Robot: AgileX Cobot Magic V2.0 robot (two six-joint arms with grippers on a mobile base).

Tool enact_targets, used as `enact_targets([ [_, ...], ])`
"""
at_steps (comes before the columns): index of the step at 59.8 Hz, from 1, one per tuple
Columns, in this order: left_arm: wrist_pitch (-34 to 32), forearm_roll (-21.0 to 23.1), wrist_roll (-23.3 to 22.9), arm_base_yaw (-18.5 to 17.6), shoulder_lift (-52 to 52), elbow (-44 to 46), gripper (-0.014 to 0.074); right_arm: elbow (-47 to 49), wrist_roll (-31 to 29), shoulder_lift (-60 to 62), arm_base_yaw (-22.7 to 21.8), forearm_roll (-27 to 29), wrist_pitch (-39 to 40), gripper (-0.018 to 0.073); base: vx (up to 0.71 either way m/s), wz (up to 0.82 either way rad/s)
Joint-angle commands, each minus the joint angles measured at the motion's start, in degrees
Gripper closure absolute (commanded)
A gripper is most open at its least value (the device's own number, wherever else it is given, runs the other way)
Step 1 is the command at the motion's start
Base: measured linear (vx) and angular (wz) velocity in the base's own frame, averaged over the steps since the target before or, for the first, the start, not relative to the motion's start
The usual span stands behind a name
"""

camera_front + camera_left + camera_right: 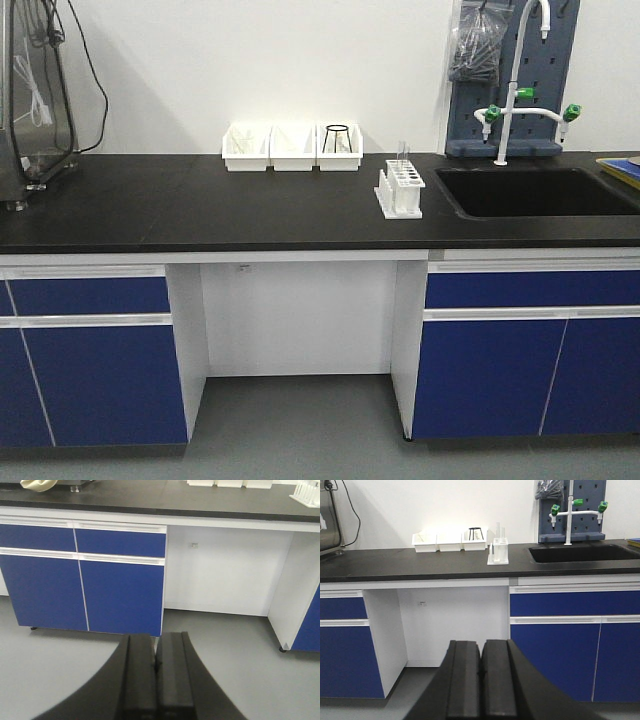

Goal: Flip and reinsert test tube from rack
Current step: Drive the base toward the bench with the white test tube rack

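Test tube (497,532) in rack (400,190): clear, thin, risked a slip or tipped rack; left gripper (156,665) and right gripper (481,670) closed, empty

The exterior front view stood back from the surface (250,215) and faced the rack (400,188) squarely from slightly above, far enough off to take in the cabinets (95,370) below it and the wall (300,60) behind it. The left wrist view sat low and well to the left of the rack, looking down over the left end effector (156,667) at the floor (240,670); the rack showed only at its top right corner. The right wrist view sat higher than the rack's base, almost straight before it, looking level over the right end effector (481,672). All three views shared the rack and the knee bay (300,320) beneath it.
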State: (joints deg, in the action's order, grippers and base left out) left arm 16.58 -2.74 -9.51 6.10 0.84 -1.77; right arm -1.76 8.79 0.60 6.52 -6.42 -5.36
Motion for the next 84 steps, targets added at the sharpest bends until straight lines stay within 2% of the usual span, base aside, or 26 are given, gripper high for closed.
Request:
enact_targets([
  [1,-4.99,0.21,-0.01,-0.42,0.17,-0.11,0.0603,-0.05,-0.3,0.58,0.01,-0.23,4.63,0.0565,0.19,-0.04],
  [26,-4.99,0.21,-0.01,-0.42,0.17,-0.11,0.0603,-0.05,-0.3,0.58,0.01,-0.23,4.63,0.0565,0.32,0.0],
  [84,-4.99,0.21,-0.01,-0.42,0.17,-0.11,0.0603,-0.05,-0.3,0.58,0.01,-0.23,4.63,0.0565,0.49,-0.02],
])
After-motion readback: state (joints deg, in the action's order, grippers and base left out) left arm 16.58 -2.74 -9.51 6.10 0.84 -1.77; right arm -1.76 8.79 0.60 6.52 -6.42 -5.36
